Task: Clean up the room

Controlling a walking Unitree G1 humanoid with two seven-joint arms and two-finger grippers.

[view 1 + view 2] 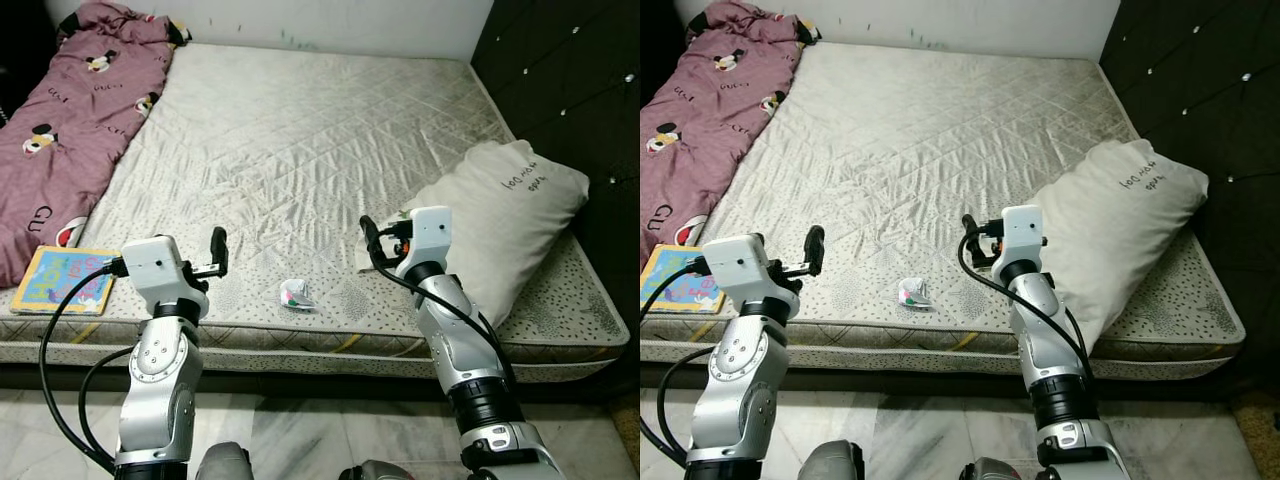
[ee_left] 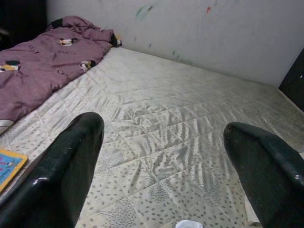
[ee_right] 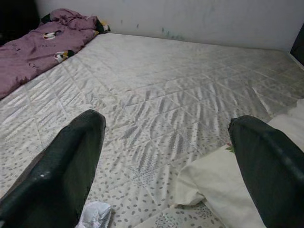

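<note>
Left eye view takes in most of a bare quilted mattress (image 1: pixel 300 140), stripped and lying low on a pale floor, with the robot standing at its near edge, which reads as a position chosen to reach over it. A maroon printed blanket (image 1: pixel 70 120) lies bunched along the robot's left side, its far end cut off at the frame edge, and a cream pillow (image 1: pixel 500 215) leans at the right against a dark tufted wall panel (image 1: pixel 570 90), its writing too small to read. A picture book (image 1: pixel 65 280) rests flat on the near left corner, beside the blanket's hem. Both arms are raised over the near edge: the left tool (image 1: pixel 218 252) and the right tool (image 1: pixel 368 238) each hold their fingers spread wide apart around nothing, as both wrist views show, probably readied for a pickup. Between them, near the mattress edge, lies a small crumpled scrap of paper or wrapper (image 1: pixel 296 294), white with some colour; what it is cannot be made out. It looks the likeliest next thing to clear. A pale cloth corner (image 3: pixel 213 183) beside the right tool may belong to the pillow, though that is unclear.
</note>
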